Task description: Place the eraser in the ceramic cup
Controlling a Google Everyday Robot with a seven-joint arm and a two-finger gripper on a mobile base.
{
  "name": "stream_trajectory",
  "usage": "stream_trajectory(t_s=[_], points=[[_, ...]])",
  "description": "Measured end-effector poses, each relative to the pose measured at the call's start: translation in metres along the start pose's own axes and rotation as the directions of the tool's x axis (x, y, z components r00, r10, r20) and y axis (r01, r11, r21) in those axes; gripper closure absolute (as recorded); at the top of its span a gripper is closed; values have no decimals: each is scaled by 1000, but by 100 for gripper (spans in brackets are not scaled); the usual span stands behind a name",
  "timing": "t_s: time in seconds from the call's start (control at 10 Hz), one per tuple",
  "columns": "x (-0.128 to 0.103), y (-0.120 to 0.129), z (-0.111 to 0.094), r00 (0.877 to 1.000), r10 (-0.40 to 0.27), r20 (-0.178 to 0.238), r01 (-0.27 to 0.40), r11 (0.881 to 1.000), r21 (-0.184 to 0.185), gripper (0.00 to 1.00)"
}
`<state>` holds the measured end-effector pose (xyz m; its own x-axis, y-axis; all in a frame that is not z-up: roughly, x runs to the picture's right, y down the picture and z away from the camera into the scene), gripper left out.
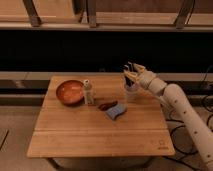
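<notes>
The gripper (131, 75) is held directly above the ceramic cup (131, 93), fingers closed. A dark eraser can be made out between them. Left of the fingers, a slim bottle (88, 92) and an orange-brown bowl (69, 92) are seen on the wooden table (100, 135); a light-blue pad (116, 111) lies below-left.

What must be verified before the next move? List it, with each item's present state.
1. gripper over the ceramic cup: ok, it hangs well above the rim.
2. Gripper shut: ok.
3. eraser in the grip: ok; a black bar shows between the fingers.
4. Cup upright on the table: ok.
5. Room around the cup: ok, the light-blue pad and the slim bottle stand apart from it, on its left in the camera view.
</notes>
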<state>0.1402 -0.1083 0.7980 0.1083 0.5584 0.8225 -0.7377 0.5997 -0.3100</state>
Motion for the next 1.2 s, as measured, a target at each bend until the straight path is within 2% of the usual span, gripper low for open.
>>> stream_trajectory(t_s=[0.1,0.3,0.6,0.8,1.0,1.2], points=[[12,1,4,1000,23,-17,-23,1000,-16,100],[24,-4,6,998,58,-35,-58,998,-20,100],[21,-11,8,997,71,-38,-71,997,-13,100],[21,-13,8,996,74,-51,-74,997,-9,93],[21,-13,8,996,74,-52,-74,997,-9,100],[21,-13,8,996,74,-52,-74,997,-9,93]])
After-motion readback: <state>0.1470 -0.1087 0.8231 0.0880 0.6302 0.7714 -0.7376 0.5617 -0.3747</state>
